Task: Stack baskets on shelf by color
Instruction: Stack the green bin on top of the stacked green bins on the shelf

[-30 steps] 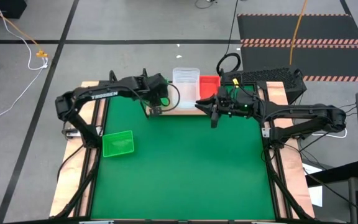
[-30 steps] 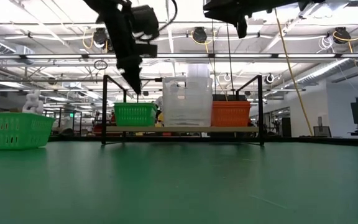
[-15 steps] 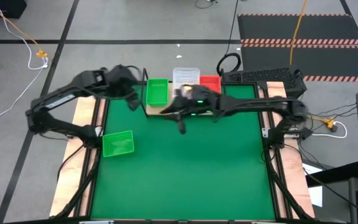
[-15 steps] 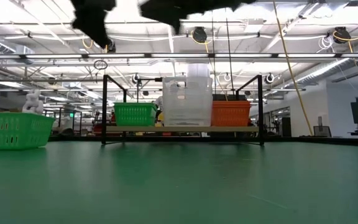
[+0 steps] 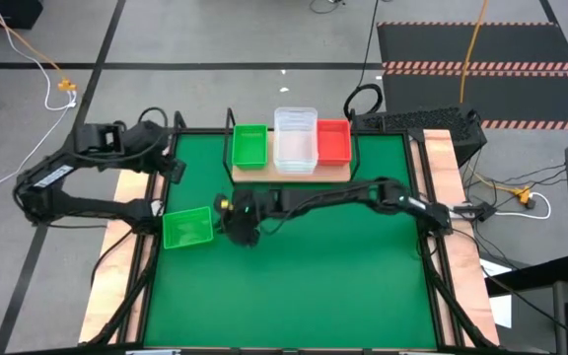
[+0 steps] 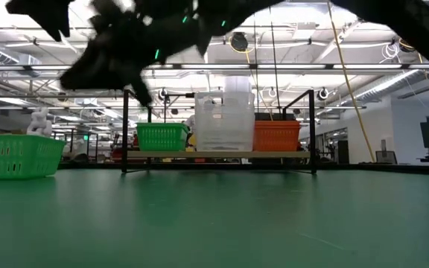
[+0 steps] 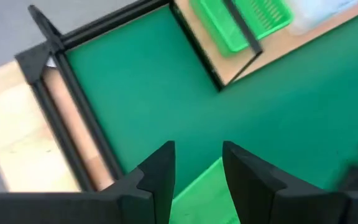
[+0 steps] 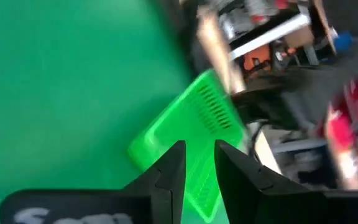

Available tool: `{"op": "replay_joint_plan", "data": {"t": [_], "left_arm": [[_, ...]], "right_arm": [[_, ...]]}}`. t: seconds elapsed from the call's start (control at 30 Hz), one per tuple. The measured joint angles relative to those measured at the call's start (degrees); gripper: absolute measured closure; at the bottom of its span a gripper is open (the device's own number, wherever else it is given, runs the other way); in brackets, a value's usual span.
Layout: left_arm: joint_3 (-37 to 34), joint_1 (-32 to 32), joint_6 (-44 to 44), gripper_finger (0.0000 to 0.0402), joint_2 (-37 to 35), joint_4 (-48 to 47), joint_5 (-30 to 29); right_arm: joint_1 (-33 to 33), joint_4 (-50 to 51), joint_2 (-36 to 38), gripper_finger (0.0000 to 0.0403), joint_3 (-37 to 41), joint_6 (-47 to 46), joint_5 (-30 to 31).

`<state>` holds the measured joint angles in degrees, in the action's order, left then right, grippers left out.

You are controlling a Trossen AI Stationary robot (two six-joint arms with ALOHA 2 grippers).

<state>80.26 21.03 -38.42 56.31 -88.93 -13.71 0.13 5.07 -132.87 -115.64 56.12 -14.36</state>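
Note:
One green basket (image 5: 187,228) (image 6: 13,155) sits on its base on the mat near the table's left edge. The shelf (image 5: 289,176) (image 6: 222,154) carries a green basket (image 5: 249,145), a stack of clear baskets (image 5: 295,138) and a red basket (image 5: 334,141) side by side. My right gripper (image 5: 223,219) (image 8: 199,163) is stretched across the table, open, just right of the loose green basket (image 8: 185,146) and apart from it. My left gripper (image 5: 173,168) (image 7: 197,177) is open above the mat's far left corner, holding nothing.
The green mat (image 5: 304,266) lies bare on the near and right sides. The shelf's black wire frame (image 6: 125,130) stands up at both ends. Wooden table strips (image 5: 131,197) and black rails border the mat. The right arm (image 5: 343,200) spans the table in front of the shelf.
My left gripper has risen from the shelf's left end and drawn back toward the table's left edge; the green basket stays on the shelf. My right gripper has swept fast from in front of the red basket toward the left and near, down to the loose green basket.

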Motion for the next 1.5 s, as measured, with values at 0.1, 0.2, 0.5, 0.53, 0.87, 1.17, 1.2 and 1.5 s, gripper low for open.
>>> {"op": "replay_joint_plan", "data": {"t": [0.1,0.2,0.5,0.53,0.87,1.17,1.2,1.5], "left_arm": [[-0.3,-0.6,-2.7,0.0268,-0.6,-1.5,0.0],[-0.3,-1.1,-5.0,0.0268,-0.6,-1.0,0.2],[-0.3,-3.3,-8.7,0.0268,3.3,-1.0,0.3],[-0.3,-3.6,-8.7,0.0268,3.8,-1.0,0.3],[-0.3,-5.1,-8.7,0.0268,8.1,-1.0,1.7],[-0.3,-5.1,-9.9,0.0268,9.0,-1.1,3.2],[-0.3,-5.1,-10.2,0.0268,9.0,-1.1,3.3],[-0.3,-5.1,-10.0,0.0268,8.9,-1.1,4.5]], "right_arm": [[1.5,0.2,-4.0,0.0326,-0.3,15.0,6.1],[1.6,-0.8,-6.4,0.0326,-0.3,19.4,6.4],[-0.3,-15.0,-10.8,0.0326,0.9,21.8,4.5],[-0.5,-15.1,-10.7,0.0326,0.9,22.0,3.6],[-3.0,-13.6,-10.8,0.0326,0.8,24.2,-2.4],[-3.5,-14.6,-12.4,0.0325,0.9,24.6,-2.2],[-3.3,-15.2,-12.4,0.0324,0.9,24.4,-2.3],[-1.9,-19.0,-13.5,0.0249,0.8,23.0,-2.3]]}}
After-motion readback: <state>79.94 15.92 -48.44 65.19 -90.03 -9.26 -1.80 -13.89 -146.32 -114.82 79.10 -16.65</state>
